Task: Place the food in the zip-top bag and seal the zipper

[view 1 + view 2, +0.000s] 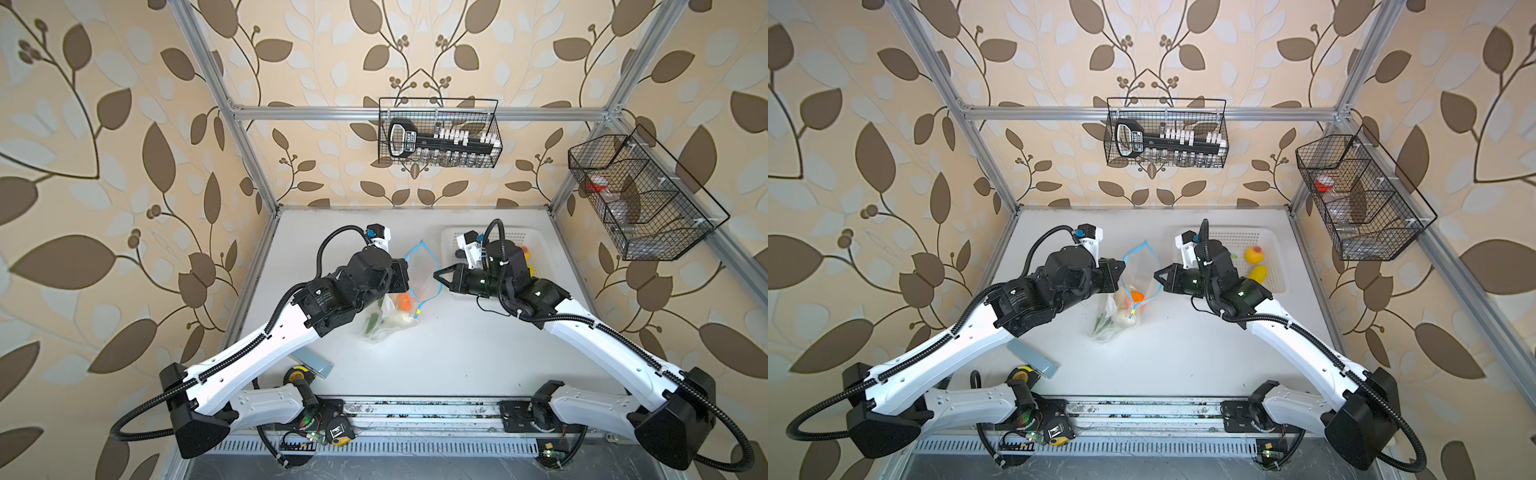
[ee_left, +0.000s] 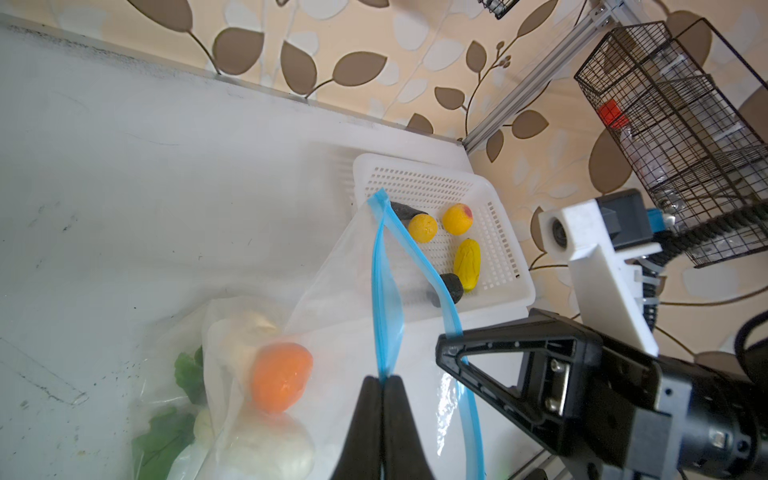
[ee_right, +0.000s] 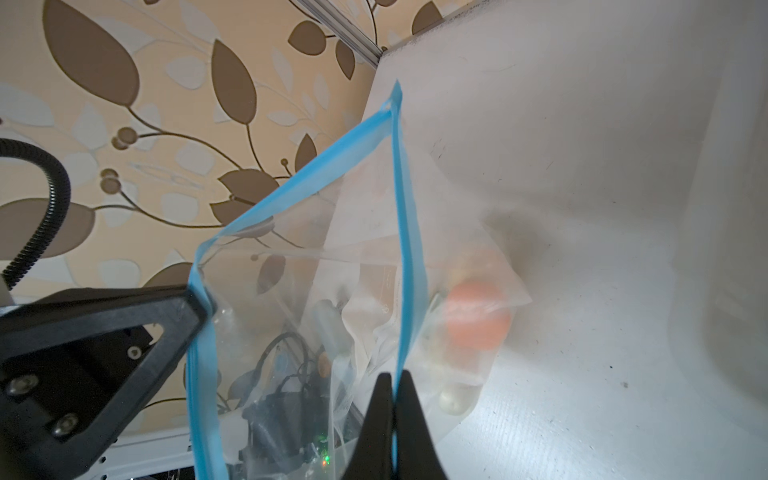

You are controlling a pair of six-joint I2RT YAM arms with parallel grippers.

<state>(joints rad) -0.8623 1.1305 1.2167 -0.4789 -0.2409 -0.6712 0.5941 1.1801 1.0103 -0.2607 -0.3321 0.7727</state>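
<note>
The clear zip-top bag lies mid-table with its mouth lifted and pulled apart. My left gripper is shut on one lip of the blue zipper. On the opposite lip, my right gripper is shut. Inside the bag sit an orange, a pale vegetable, a beige lump and leafy greens. A peach, a lemon, corn and dark pieces lie in the white basket.
The white basket stands at the back right, behind my right wrist. Black wire baskets hang on the back wall and the right frame. A grey-blue flat plate and a tape measure lie near the front left.
</note>
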